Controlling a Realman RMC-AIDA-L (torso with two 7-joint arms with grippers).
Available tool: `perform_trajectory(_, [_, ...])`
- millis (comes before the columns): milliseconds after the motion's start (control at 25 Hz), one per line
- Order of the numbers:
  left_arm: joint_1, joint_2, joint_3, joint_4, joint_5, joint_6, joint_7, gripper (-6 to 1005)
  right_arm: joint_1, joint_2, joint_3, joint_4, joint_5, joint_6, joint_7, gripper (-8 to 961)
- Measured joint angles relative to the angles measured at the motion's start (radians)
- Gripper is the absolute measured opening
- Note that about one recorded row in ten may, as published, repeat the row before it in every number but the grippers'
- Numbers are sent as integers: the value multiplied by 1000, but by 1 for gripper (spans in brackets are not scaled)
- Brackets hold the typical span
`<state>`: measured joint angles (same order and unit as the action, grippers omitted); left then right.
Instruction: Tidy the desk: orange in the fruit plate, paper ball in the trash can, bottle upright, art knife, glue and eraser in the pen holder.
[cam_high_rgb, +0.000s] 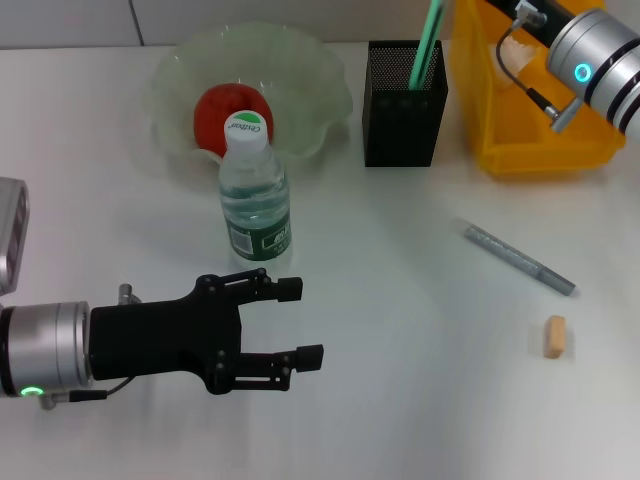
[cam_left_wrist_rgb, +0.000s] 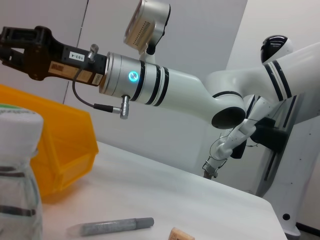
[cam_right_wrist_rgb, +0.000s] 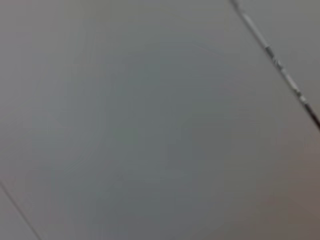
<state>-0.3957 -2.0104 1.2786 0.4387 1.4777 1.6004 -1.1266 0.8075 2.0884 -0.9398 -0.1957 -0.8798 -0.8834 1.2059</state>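
Observation:
The orange (cam_high_rgb: 232, 115) lies in the pale fruit plate (cam_high_rgb: 320, 75) at the back left. The water bottle (cam_high_rgb: 255, 195) stands upright in front of the plate and also shows in the left wrist view (cam_left_wrist_rgb: 17, 175). My left gripper (cam_high_rgb: 300, 322) is open and empty, low over the table just in front of the bottle. A grey stick-shaped item (cam_high_rgb: 520, 258) and a tan eraser (cam_high_rgb: 555, 336) lie on the table at the right. The black pen holder (cam_high_rgb: 405, 105) holds a green stick. My right gripper (cam_left_wrist_rgb: 12, 47) hangs above the yellow bin (cam_high_rgb: 530, 120). A paper ball shows in the yellow bin.
The right arm (cam_high_rgb: 595, 50) reaches over the yellow bin at the back right. The grey stick (cam_left_wrist_rgb: 110, 226) and the eraser (cam_left_wrist_rgb: 181, 234) also show in the left wrist view. The right wrist view shows only a plain grey surface.

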Motion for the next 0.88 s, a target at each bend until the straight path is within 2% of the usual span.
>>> perform_trajectory(160, [0, -3, -1, 0, 0, -2, 9, 844, -1, 0, -22, 1, -1, -6, 4, 294])
perform_trajectory(320, [3, -4, 3, -1, 1, 5, 9, 844, -17, -1, -39, 3, -2, -37, 14, 376])
perform_trajectory(520, [12, -2, -3, 0, 1, 18, 8, 844, -83, -9, -108, -48, -5, -146, 82, 478])
perform_trajectory(600, [13, -1, -3, 0, 1, 19, 6, 844, -133, -14, -146, -122, -29, -179, 145, 519])
perform_trajectory(640, [13, -1, -3, 0, 1, 19, 6, 844, -190, -25, -170, -216, -99, -212, 234, 538])
perform_trajectory(680, [13, -1, -3, 0, 1, 19, 6, 844, -190, -25, -170, -216, -99, -212, 234, 557])
perform_trajectory(800, [20, 0, -3, -1, 1, 41, 8, 844, -280, -46, -165, -387, -298, -309, 408, 613])
perform_trajectory(840, [22, 0, -4, -1, 1, 45, 9, 844, -328, -57, -137, -507, -454, -396, 511, 630])
perform_trajectory(880, [22, 0, -4, -1, 1, 45, 9, 844, -328, -57, -137, -507, -454, -396, 511, 648])
